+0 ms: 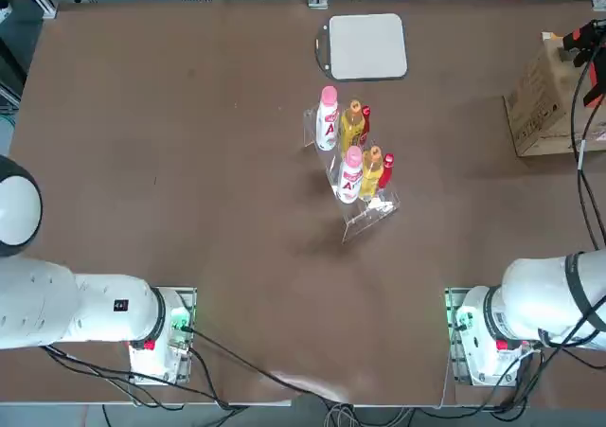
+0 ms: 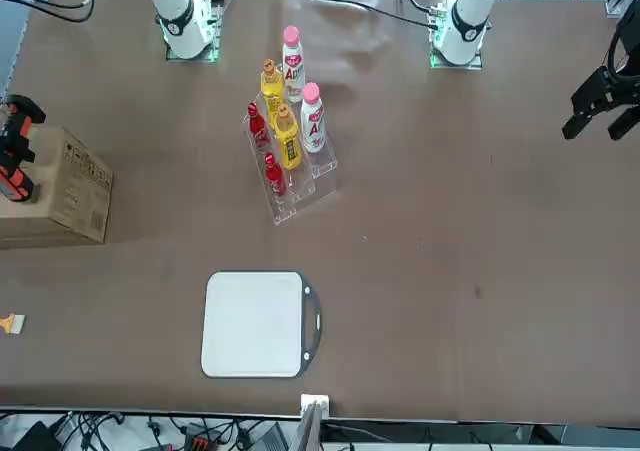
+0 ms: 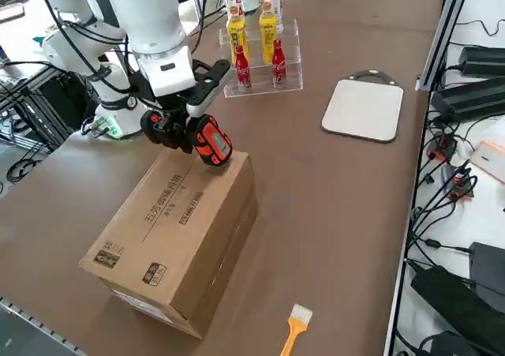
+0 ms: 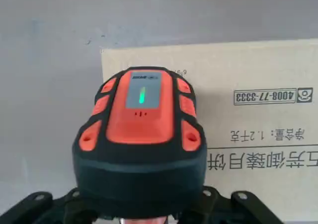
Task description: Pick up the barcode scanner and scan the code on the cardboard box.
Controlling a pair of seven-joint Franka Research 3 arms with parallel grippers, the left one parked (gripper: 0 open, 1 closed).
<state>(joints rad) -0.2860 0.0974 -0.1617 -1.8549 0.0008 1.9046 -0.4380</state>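
Brown corrugated cardboard box (image 3: 177, 237) sits at the table's far right edge, printed top facing up. Just above its near end, the right gripper (image 3: 183, 127) pinches the barcode scanner (image 3: 207, 143) by its handle, the orange-and-black head tilted down over the box, a green light glowing on it

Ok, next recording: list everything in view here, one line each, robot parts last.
barcode scanner: one, orange and black, held over the box's end
cardboard box: one, brown, at the robot's right table edge
bottles: six, white, yellow and red, on a clear rack mid-table
pad: one, grey, far side
brush: one, orange-handled, near the box
table: one, brown
right claw: one, black, shut on the scanner above the box
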